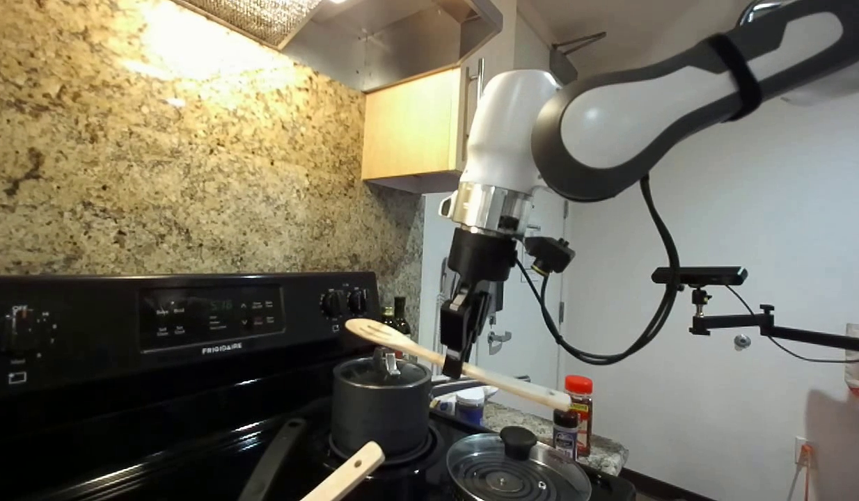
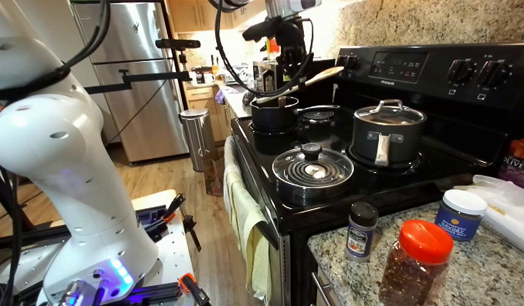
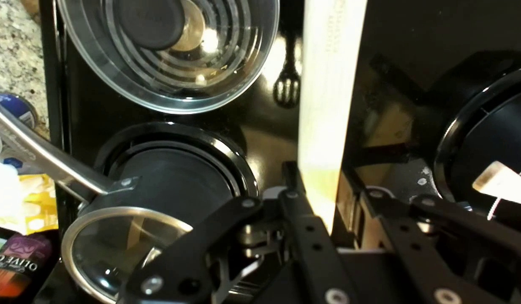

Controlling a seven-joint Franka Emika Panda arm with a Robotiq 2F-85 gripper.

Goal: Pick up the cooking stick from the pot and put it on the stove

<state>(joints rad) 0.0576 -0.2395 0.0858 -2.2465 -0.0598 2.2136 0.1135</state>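
The cooking stick [image 1: 502, 382] hangs in the air above the stove [image 2: 330, 136], tilted, its slotted wide end higher and toward the raised back panel [image 1: 186, 348], and nothing touches it but the gripper [image 3: 321, 185], whose jaws stand narrow with the shaft pinched between them. Picking up looks done: the unlidded pot [image 2: 266, 118], which I take to be the task's, has a second wooden handle [image 2: 282, 101] poking above its rim, and the stick is clear of both. Placing is not yet done; as I judge it, what remains is to lower the stick onto a bare part of the stove, away from the glass lid [image 1: 518, 476] and the lidded pot [image 2: 387, 142], then let go and back off. The gripper covers the stick's middle in both exterior views. In the wrist view the thin end runs out past the top edge, the wide end is lost behind the gripper, and the lettering on the glaring wood is too faint to read. An exterior view leaves the unlidded pot's body below its bottom edge, which also crops the second wooden handle. The gap beneath the stick is hard to gauge from these angles.
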